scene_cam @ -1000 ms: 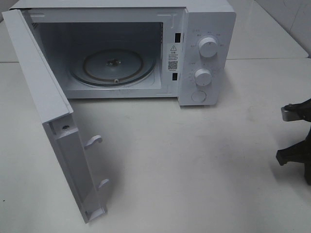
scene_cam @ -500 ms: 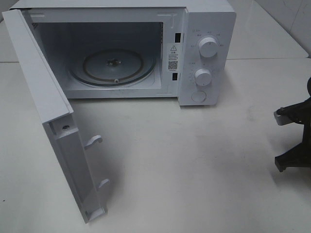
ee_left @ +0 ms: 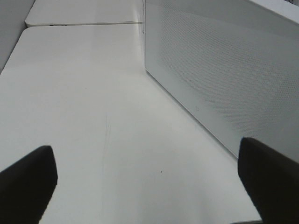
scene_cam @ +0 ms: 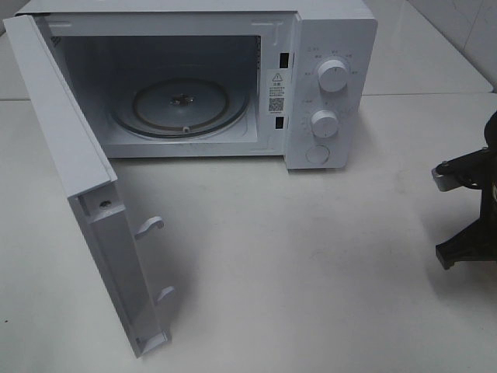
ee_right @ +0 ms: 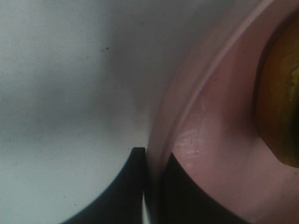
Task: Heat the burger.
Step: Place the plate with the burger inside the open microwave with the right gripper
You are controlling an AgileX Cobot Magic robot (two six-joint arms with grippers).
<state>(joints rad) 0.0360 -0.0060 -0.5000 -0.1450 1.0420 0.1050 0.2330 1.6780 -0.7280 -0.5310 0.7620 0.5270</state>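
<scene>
The white counter [scene_cam: 326, 264] carries a white microwave [scene_cam: 334, 47] with its door [scene_cam: 70, 148] swung wide, so the opening step looks done. Inside, the glass turntable [scene_cam: 182, 105] lies bare; nothing has gone in yet.

Well apart from the oven, the right gripper [ee_right: 153, 186] has its jaws closed thin on the rim of a pink plate [ee_right: 205, 140], one jaw on either face. I'd say the plate is gripped for the carry, though I cannot tell whether it is off the counter. What's left is the trip to the oven, setting the plate on the turntable, letting go, shutting the door and turning a knob [scene_cam: 332, 75].

The left gripper [ee_left: 147, 184] holds nothing. Its jaws are spread as wide as they go, with a perforated white panel of the microwave just beside one jaw.

The burger [ee_right: 280, 93] sits on that plate, past the tips of the right jaws and further in from the pinched rim, near them but not touching. Only a sliver shows: a golden-brown curve of bun with a paler yellowish patch at its edge, blurred by closeness.
</scene>
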